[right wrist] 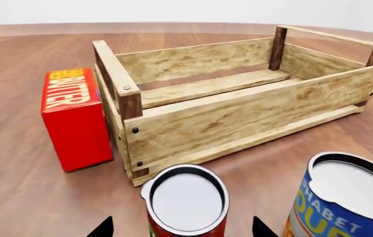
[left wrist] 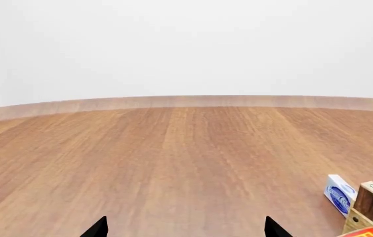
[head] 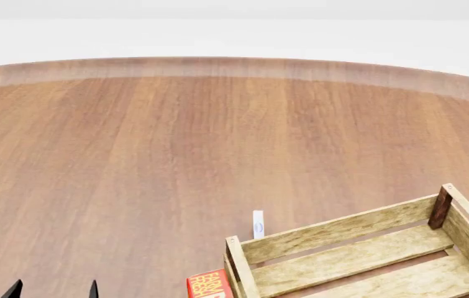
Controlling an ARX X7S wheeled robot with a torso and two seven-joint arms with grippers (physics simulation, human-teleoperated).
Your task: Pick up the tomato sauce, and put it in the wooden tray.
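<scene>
A broad table (head: 135,161) of warm brown wood grain spreads in front of me, with a paler rounded edge at its far side and a plain white wall beyond.

Farthest left is my left hand (left wrist: 185,228): its two dark fingertips (left wrist: 96,229) stand well apart with nothing between them, released over bare wood. Its wrist view catches a small white-and-blue box (left wrist: 339,194) just beside a dark corner post of the wooden tray (left wrist: 371,207). From my head the same box is only a thin white sliver standing just beyond the tray's far-left corner.

Next comes a red butter box (right wrist: 73,118), standing upright against the left end of the tray. My head view shows only its top corner; my right wrist view shows its whole face and the lettering.

The tray itself sits toward the right, its pale rough slats and darker posts holding nothing that I can see.

Only my right wrist view shows the cans. The tomato sauce (right wrist: 186,202), silver top and a strip of red label, stands on the table just in front of the tray's long side, between the spread fingertips of my right hand (right wrist: 181,229); that hand is released and not gripping. Just to the right stands a blue-and-yellow can (right wrist: 341,197), close beside the tomato sauce.
</scene>
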